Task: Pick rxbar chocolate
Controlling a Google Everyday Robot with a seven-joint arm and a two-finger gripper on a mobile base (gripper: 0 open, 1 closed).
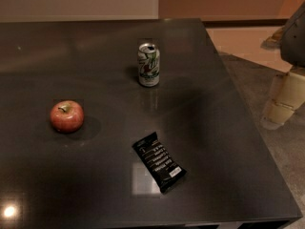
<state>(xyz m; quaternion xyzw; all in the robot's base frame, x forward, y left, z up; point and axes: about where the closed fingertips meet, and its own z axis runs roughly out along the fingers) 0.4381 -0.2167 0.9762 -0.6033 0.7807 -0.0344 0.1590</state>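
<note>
The flat, black, rectangular rxbar chocolate wrapper with white lettering [158,161] lies thin against the dark glossy bench [228,128]. I judge that a descent could skid over the foil or shove it toward the nearby front edge instead of pinching it. It sits diagonally, white patch at the near-right end, so a badly turned wrist might catch only a corner. The cream-coloured claw [282,101] hangs beyond the bench's right side, well apart from the bar, up and to its right. It is fully open.
</note>
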